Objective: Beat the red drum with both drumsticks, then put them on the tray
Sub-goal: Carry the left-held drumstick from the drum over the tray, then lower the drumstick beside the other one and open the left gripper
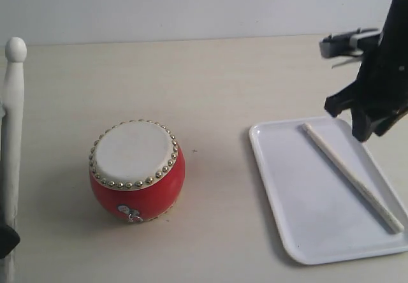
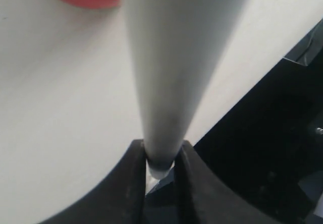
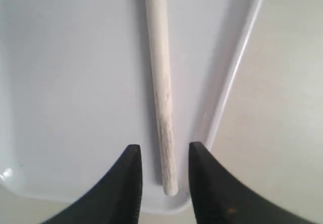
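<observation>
Far left, the left gripper (image 2: 161,156) is pinching a seemingly stiff, light, pale wooden drumstick (image 2: 171,72) by its butt. The right gripper (image 3: 164,156) is gaping, empty.

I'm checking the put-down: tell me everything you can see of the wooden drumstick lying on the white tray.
The thin, pale wooden drumstick lies flat and diagonal on the white plastic tray, inside its rim, grain faintly rough. The right gripper hangs over one end, jaws open either side, not touching.
</observation>
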Motion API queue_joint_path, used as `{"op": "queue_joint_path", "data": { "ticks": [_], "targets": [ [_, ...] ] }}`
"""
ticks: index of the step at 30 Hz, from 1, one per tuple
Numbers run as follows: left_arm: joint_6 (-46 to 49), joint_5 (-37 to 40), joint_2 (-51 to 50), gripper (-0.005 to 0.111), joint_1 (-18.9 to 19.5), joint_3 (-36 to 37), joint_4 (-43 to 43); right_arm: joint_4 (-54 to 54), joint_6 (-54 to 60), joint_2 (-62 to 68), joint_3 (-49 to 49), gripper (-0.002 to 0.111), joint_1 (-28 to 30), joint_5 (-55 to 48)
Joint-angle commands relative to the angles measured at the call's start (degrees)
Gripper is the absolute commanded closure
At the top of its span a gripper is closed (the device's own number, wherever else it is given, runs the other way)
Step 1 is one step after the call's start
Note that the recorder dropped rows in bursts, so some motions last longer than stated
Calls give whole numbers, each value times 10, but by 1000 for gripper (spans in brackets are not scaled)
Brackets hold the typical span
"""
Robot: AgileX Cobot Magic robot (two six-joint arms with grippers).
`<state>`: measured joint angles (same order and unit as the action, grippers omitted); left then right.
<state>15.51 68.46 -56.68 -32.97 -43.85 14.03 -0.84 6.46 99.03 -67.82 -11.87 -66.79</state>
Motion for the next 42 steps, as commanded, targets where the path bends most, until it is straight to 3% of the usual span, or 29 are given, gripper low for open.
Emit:
{"op": "queue_joint_path", "data": {
  "ticks": [1, 7, 10, 15, 18, 29, 42],
  "targets": [
    [-6, -54, -1, 107, -1, -6, 88, 24, -6, -129, 22, 76, 2, 55],
    [14, -146, -62, 107, -31, -10, 253, 39, -14, -306, 87, 76, 2, 98],
    [20, -194, -111, 107, -73, -23, 300, 39, -23, -381, 109, 76, 2, 110],
    [20, -254, -216, 107, -173, -109, 341, 39, -37, -468, 122, 76, 2, 103],
    [20, -279, -280, 107, -205, -161, 372, 39, -37, -494, 122, 76, 2, 100],
    [53, -221, -501, 107, -212, -310, 539, 52, -42, -504, 122, 76, 2, 85],
    [-10, -205, -649, 107, -215, -419, 578, 52, -41, -504, 122, 76, 2, 86]
  ]
}}
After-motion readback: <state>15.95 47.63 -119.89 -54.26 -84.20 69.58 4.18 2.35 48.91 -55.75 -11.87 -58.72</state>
